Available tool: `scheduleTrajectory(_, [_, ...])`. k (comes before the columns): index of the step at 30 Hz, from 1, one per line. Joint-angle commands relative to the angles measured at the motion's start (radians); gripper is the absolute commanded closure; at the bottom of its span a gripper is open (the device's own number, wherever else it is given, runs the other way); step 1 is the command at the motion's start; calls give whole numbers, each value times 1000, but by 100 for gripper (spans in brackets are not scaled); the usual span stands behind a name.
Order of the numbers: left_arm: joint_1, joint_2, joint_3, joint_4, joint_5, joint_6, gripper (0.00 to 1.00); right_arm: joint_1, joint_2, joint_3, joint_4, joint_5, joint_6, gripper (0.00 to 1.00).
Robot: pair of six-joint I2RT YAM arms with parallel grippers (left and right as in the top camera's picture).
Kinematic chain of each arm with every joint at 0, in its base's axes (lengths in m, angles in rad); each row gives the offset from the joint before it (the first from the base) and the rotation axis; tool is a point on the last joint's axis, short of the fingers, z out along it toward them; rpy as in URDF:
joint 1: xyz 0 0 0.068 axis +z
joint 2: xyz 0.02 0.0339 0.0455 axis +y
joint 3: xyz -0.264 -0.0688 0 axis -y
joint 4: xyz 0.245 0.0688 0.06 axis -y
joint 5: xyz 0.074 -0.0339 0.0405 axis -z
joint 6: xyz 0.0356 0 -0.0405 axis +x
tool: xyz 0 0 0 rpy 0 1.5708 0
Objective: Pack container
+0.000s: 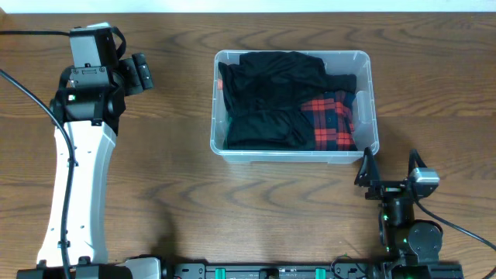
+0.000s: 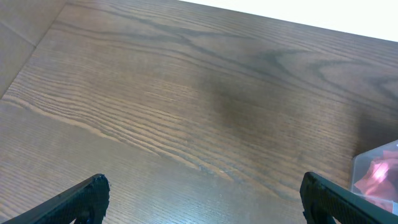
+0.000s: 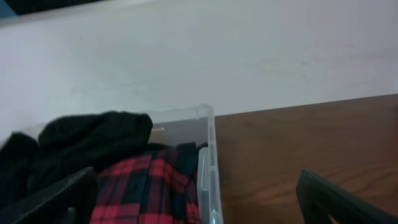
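Observation:
The clear plastic container [image 1: 294,155] stands at the table's middle. A black garment [image 1: 267,97] fills most of it, and a red-and-black plaid cloth [image 1: 333,120] lies at its right end. My left gripper [image 1: 142,74] is open far to the left, over bare wood, nothing between its fingers [image 2: 87,199]. My right gripper [image 1: 390,164] is open just in front of the container's right near corner. In the right wrist view the container's wall [image 3: 208,168] rises between the spread fingers [image 3: 336,202], with the plaid cloth [image 3: 146,190] and the black garment [image 3: 93,140] to the left of it.
A brown wooden table [image 1: 256,209] carries everything. The left arm's white link [image 1: 77,186] runs along the left side. The container's corner [image 2: 376,174] shows at the right edge of the left wrist view. A pale wall [image 3: 199,56] lies beyond the table.

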Motion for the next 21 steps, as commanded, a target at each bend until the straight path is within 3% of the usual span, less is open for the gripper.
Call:
scheduleTrajectory(1, [3,-4,13,0,-12,-9,2,-18,-10,-4,-19,-27,-91,1])
scheduleTrajectory(10, [3,-4,13,0,-12,-9,2,-64,-10,-4,-141,-33,-85,1])
scheduleTrajectory(21, [3,-4,13,0,-12,-9,2,-69,-9,-4,-139,-39,-84,1])
